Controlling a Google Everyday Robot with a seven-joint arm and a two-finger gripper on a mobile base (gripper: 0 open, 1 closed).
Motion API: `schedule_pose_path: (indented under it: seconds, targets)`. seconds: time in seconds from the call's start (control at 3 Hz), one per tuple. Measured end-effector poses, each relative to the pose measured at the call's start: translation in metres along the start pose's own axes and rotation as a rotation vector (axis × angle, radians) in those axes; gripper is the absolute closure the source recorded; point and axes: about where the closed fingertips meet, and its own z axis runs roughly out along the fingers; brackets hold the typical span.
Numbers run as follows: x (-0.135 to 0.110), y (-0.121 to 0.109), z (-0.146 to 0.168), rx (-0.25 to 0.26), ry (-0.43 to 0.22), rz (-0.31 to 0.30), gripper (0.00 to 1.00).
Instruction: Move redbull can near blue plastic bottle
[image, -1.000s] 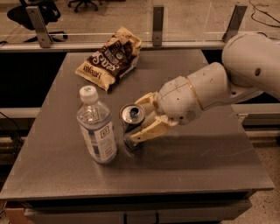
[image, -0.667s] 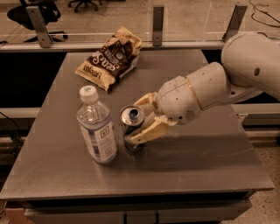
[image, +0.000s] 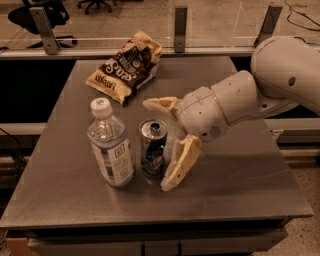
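Observation:
The redbull can (image: 152, 150) stands upright on the grey table (image: 240, 185), just right of the blue plastic bottle (image: 110, 147), with a narrow gap between them. The bottle is clear, with a white cap and a pale label. My gripper (image: 159, 145) reaches in from the right and is open. One cream finger (image: 159, 104) lies behind the can. The other finger (image: 179, 162) lies in front of it on the right, close to the can's side. The can sits between the spread fingers and a gap shows behind it.
A brown-and-yellow chip bag (image: 127, 67) lies at the back of the table. My white arm (image: 260, 90) covers the right side. A glass railing with metal posts (image: 180, 22) runs behind the table. Table edges are close at front and left.
The fingers have spread apart from the can. The can now stands upright on the table, slightly lower in view, beside the bottle. The bottle and the bag have not moved.

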Motion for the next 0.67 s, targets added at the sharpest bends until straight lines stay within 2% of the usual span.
schedule_pose_path:
  seconds: [0.33, 0.67]
  targets:
    - [0.0, 0.0, 0.0, 0.0, 0.0, 0.0, 0.0]
    - [-0.005, 0.001, -0.019, 0.027, 0.03, -0.023, 0.0]
